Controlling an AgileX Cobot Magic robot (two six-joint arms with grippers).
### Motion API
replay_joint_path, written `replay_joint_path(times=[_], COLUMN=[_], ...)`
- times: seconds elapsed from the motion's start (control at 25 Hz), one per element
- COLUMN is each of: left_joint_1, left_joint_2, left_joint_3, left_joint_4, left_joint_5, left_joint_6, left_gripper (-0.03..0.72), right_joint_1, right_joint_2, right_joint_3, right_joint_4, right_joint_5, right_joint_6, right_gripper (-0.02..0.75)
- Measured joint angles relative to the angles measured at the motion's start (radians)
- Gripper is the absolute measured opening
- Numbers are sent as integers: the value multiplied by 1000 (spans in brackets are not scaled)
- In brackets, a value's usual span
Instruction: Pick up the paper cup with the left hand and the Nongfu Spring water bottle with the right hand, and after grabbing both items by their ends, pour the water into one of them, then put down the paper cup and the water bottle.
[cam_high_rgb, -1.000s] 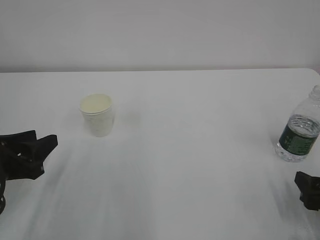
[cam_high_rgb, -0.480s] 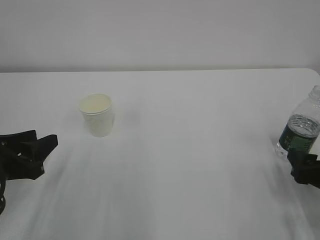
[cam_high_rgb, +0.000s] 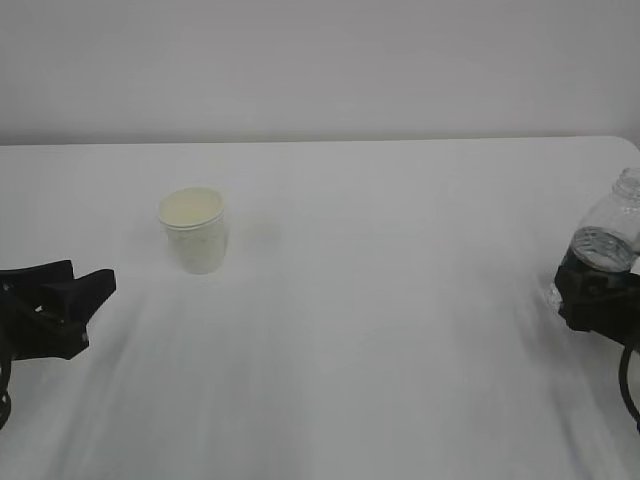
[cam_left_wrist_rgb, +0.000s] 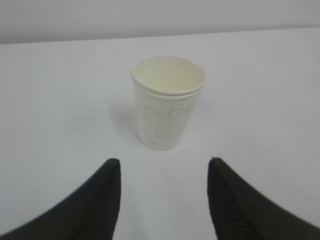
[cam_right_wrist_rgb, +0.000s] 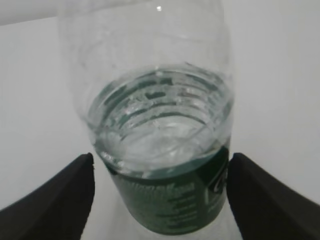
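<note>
table (cam_high_rgb: 400, 300): a bare white surface is seen, carrying only the two task items, well apart.
right hand (cam_high_rgb: 598, 300): within the last second it has been brought from 5 o'clock of the bottle up to it; its jaws stand wide open, one on each side of the label, nothing gripped yet.
left hand (cam_high_rgb: 60, 305): unmoved at 8 o'clock of the cup, half open and empty, the cup centred ahead of its fingers (cam_left_wrist_rgb: 107, 190).
nongfu spring water bottle (cam_right_wrist_rgb: 160, 145): upright at the table's 3 o'clock edge, uncapped.
paper cup (cam_left_wrist_rgb: 167, 102): upright, left of centre, untouched.
water (cam_right_wrist_rgb: 160, 125): held in the bottle, about half full.
meaning: closing on the bottle is judged next.
</note>
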Motion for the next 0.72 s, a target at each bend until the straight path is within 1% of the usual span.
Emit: replay_joint_path(times=[0.48,0.72], left_joint_1=[0,0], left_joint_2=[0,0], left_joint_3=[0,0], left_joint_4=[0,0], left_joint_5=[0,0], left_joint_6=[1,1], left_gripper=[397,397], right_joint_1=[0,0], right_joint_2=[114,130], right_joint_3=[-107,-137], right_joint_4=[0,8], right_joint_5=[0,0], right_joint_6=[2,14], right_gripper=[625,625])
